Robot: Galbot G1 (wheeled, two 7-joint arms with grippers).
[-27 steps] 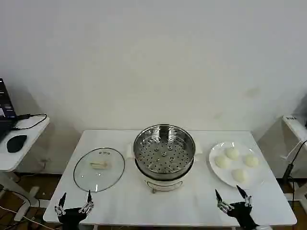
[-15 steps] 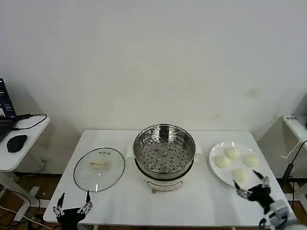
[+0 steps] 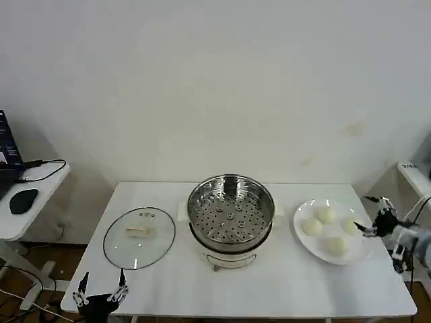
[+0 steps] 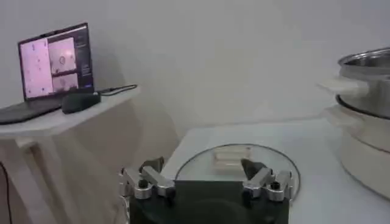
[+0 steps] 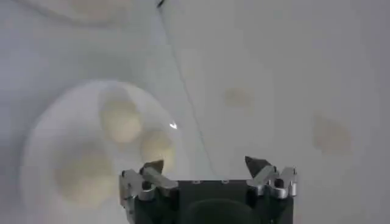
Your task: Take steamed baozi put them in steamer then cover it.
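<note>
Several cream-white steamed baozi [image 3: 326, 215] lie on a white plate [image 3: 297, 237] at the right of the table. The steel steamer [image 3: 231, 214] stands uncovered in the middle, its perforated tray bare. The glass cover [image 3: 139, 237] lies flat to its left, handle up. My right gripper [image 3: 367, 215] hovers open just past the plate's right rim and holds nothing. In the right wrist view that gripper [image 5: 204, 163] is above the table beside the baozi [image 5: 122, 122]. My left gripper [image 3: 103, 276] is open at the front-left table edge, and its wrist view shows it [image 4: 201, 164] short of the cover [image 4: 237, 159].
A side desk [image 3: 27, 202] at the far left carries a laptop [image 4: 55, 61] and a black mouse [image 3: 23, 200]. Another stand with a cable [image 3: 411, 202] is close behind my right arm. The wall runs behind the table.
My right gripper has swung from the table's front edge up and rightwards to the plate's right side. The left gripper, baozi, steamer and cover have stayed put.
</note>
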